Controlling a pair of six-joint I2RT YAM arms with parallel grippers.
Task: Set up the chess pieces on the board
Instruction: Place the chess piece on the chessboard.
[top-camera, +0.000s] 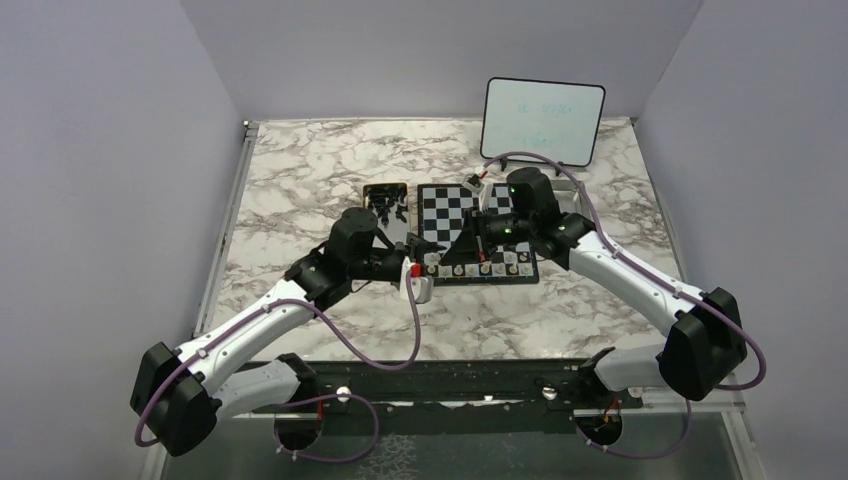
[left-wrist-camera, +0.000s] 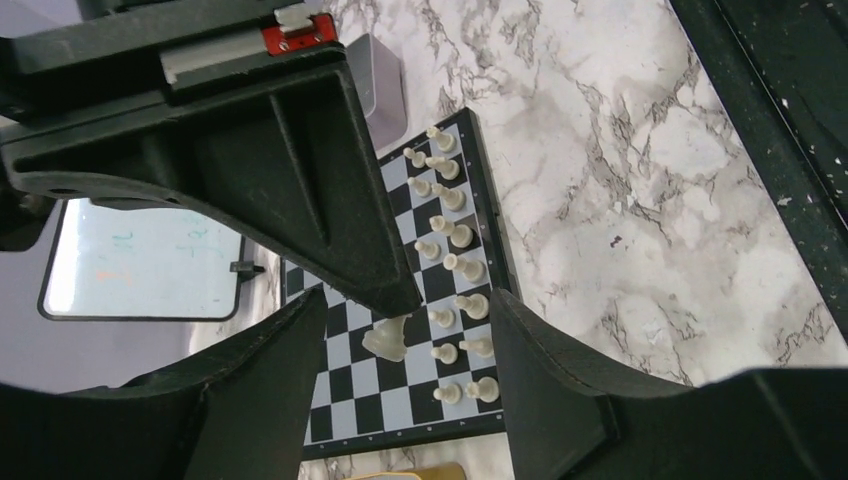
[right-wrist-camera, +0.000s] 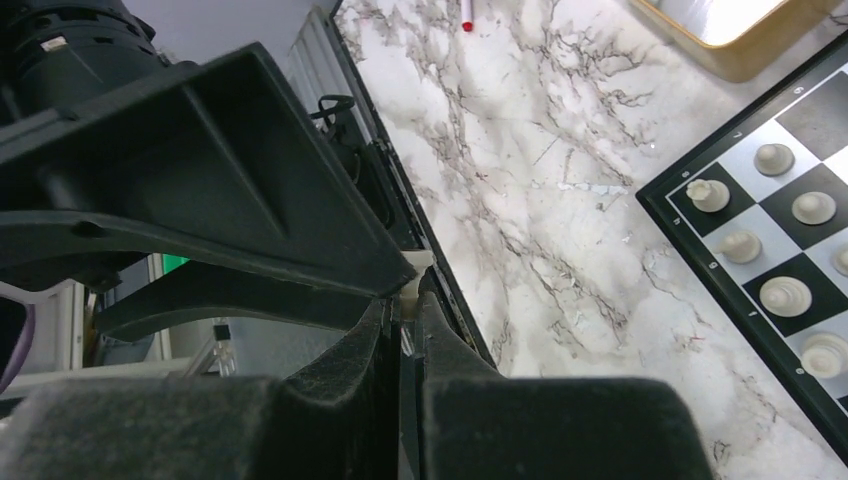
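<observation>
On the marble table (top-camera: 320, 160), furthest left in the top view, a gold-rimmed tray (top-camera: 366, 200) lies just beside the board's left edge with dark chess pieces (top-camera: 390, 206) heaped in it.

The left gripper (left-wrist-camera: 407, 297) hangs over the near-left part of the board (top-camera: 445, 210). Its jaws stand apart, released, and grasp nothing. In the left wrist view a white piece (left-wrist-camera: 388, 338) shows between them, held in the air at the right gripper's tips. It is well above the standing white pieces (left-wrist-camera: 461, 235). Those are upright in two rows along the board's near edge, one piece to a square. The rest of the checkered board, towards the far side, carries no standing piece that can be made out in the top view.

The right gripper (right-wrist-camera: 405, 300) reaches in from the right across the board and points left. Its jaws are clenched on that small cream piece (right-wrist-camera: 418, 265). Only the top of that piece shows above the tips, so its kind cannot be told.

Just past the board's right edge sits a grey metal tray (left-wrist-camera: 380, 75), largely hidden by the right arm from above. Behind it, at the back right of the table, a whiteboard (top-camera: 544, 120) stands upright.
</observation>
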